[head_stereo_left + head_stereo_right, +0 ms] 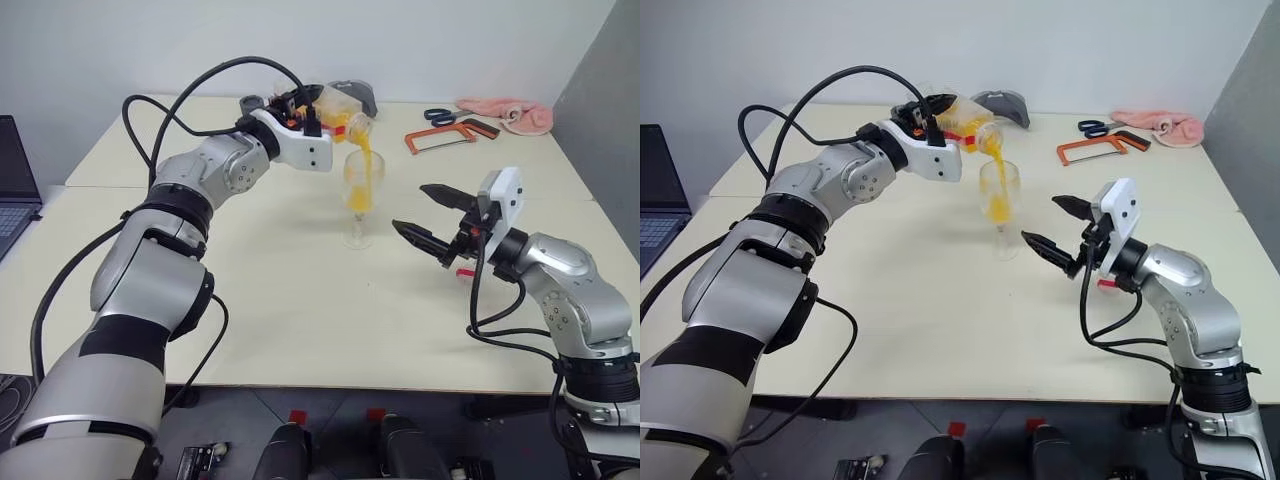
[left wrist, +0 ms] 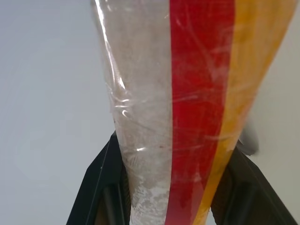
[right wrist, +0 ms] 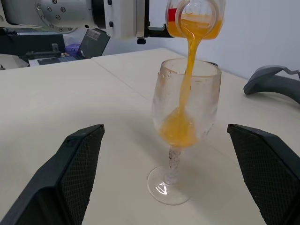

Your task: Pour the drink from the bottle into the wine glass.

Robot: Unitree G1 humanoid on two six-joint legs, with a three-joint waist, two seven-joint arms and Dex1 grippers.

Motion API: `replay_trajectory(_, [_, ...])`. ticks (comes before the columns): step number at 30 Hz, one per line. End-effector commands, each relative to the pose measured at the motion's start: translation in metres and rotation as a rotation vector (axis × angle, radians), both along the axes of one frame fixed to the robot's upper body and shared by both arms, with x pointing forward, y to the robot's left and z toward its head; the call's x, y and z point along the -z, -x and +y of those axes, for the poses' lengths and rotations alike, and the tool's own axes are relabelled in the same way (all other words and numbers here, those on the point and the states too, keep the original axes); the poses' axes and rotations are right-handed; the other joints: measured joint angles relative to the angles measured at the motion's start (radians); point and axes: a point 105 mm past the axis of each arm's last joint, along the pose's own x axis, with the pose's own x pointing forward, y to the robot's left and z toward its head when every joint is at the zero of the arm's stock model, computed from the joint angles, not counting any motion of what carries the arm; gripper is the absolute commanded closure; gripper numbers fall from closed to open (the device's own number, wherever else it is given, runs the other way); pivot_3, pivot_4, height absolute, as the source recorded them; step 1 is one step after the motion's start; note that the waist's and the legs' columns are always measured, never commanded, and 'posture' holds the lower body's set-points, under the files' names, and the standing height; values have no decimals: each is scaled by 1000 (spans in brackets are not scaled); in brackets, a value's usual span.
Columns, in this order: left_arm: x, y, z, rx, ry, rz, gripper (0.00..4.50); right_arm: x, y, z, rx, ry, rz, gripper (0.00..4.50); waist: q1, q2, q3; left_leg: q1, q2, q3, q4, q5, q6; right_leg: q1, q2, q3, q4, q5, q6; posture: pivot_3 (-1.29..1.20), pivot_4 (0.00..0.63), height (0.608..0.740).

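Observation:
My left gripper point(image 1: 316, 108) is shut on the bottle point(image 1: 338, 108), a clear plastic one with a red label strip point(image 2: 197, 93), and holds it tipped mouth-down over the wine glass point(image 1: 361, 195). The orange drink point(image 3: 187, 65) runs in a thin stream from the bottle's mouth into the bowl, where a pool of it point(image 3: 178, 129) lies at the bottom. The glass stands upright on the table's middle. To its right, apart from it, my right gripper point(image 1: 411, 207) is open and points at the glass, which sits between and beyond its fingers point(image 3: 82, 159).
Along the cream table's point(image 1: 300, 300) far edge lie a red hacksaw point(image 1: 450, 135), scissors point(image 1: 437, 115), a pink cloth point(image 1: 510, 114) and a grey object point(image 1: 355, 94). A laptop point(image 1: 15, 180) sits at the far left. A grey wall panel point(image 1: 600, 90) stands on the right.

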Motion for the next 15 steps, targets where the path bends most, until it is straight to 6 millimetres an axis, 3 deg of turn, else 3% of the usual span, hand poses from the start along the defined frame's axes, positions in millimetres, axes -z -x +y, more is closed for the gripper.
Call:
replay_trajectory(1, [-31, 4, -1, 8, 16, -89, 2826, -13, 7, 3, -16, -15, -51, 0, 0, 0, 0, 0, 0, 0, 0, 0, 0, 0, 0, 0, 0, 0, 0, 0, 150, 740])
replay_trajectory(15, [-31, 3, 2, -11, 4, -99, 2826, -12, 9, 4, -21, -18, -45, 0, 0, 0, 0, 0, 0, 0, 0, 0, 0, 0, 0, 0, 0, 0, 0, 0, 150, 740])
